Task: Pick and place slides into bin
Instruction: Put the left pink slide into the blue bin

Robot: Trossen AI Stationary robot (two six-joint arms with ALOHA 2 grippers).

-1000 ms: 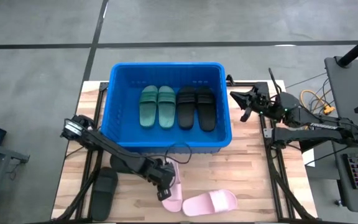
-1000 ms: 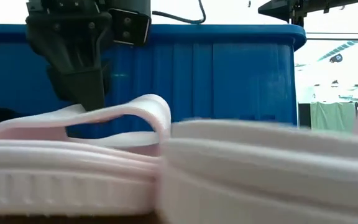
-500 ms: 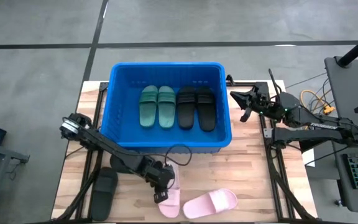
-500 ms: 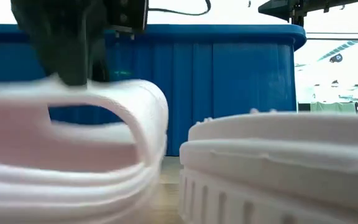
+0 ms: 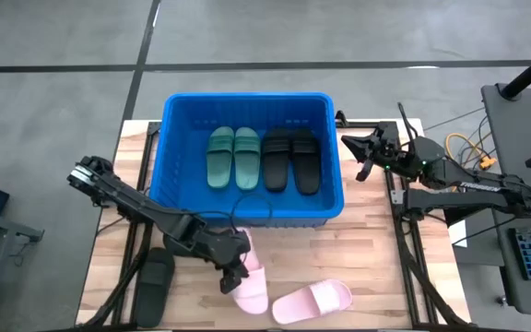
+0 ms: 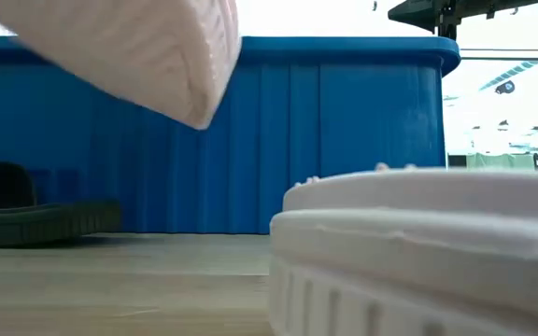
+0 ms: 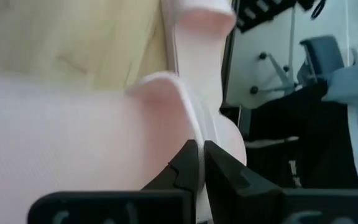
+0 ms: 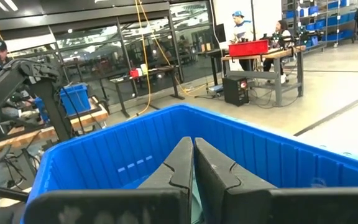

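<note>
Pink slide (image 5: pixel 251 284) now lifted off table by left tool (image 5: pixel 235 274).

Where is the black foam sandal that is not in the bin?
In the high view, the black foam sandal lies on the wooden table's front left corner, beside the left pincer.

A pale wooden plank counter (image 5: pixel 367 249) is seen in the middle of the frame. On it are set a large bright blue ribbed plastic bin (image 5: pixel 247 210) at upper centre, a black foam slide (image 5: pixel 155 286) at lower left, and a pale pink foam slide (image 5: pixel 312 302) at lower centre.
</note>
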